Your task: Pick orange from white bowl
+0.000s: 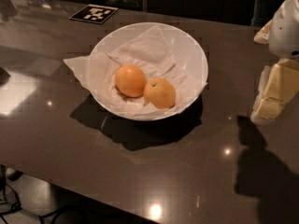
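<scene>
The white bowl [191,50] stands mid-table, lined with crumpled white paper. Two fruits lie in it, touching. The orange [160,94], paler with a small dark stem spot, is the right one. A smoother, deeper-orange fruit [130,80] lies to its left. My gripper [269,105], cream-coloured, hangs at the right edge of the camera view, above the table and to the right of the bowl, apart from it. It holds nothing that I can see.
The dark glossy table [70,139] has its front edge at the lower left. A black-and-white marker tag [94,13] lies at the back left. My white arm housing [286,24] is above the gripper. The arm's shadow [266,176] falls at the lower right.
</scene>
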Controlling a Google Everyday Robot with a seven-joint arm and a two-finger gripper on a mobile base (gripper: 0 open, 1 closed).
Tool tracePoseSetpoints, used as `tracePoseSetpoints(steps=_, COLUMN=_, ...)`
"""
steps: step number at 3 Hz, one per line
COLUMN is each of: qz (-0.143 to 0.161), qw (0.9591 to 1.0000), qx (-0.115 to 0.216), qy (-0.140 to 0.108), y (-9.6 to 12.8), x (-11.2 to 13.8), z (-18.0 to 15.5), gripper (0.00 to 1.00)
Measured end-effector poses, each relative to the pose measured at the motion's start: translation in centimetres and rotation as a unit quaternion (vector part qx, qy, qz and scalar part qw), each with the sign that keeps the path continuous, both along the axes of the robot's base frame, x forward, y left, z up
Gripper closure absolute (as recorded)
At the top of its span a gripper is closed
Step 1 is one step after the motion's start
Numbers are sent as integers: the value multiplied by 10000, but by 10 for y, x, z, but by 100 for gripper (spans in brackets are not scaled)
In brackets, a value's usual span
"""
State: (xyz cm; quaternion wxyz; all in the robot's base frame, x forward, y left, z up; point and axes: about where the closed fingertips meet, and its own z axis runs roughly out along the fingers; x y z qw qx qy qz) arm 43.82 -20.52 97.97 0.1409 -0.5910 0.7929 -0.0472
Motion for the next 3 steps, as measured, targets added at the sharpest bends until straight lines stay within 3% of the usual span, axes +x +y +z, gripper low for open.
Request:
tracePoseSetpoints(steps=1, qz=-106, qw=9993, qx=-319, qy=183, y=24, x=1, z=4, gripper=0)
tracePoseSetpoints(steps=3, qz=-44, qw=9998, qx=-164, qy=65, y=36, x=7, z=7, gripper=0)
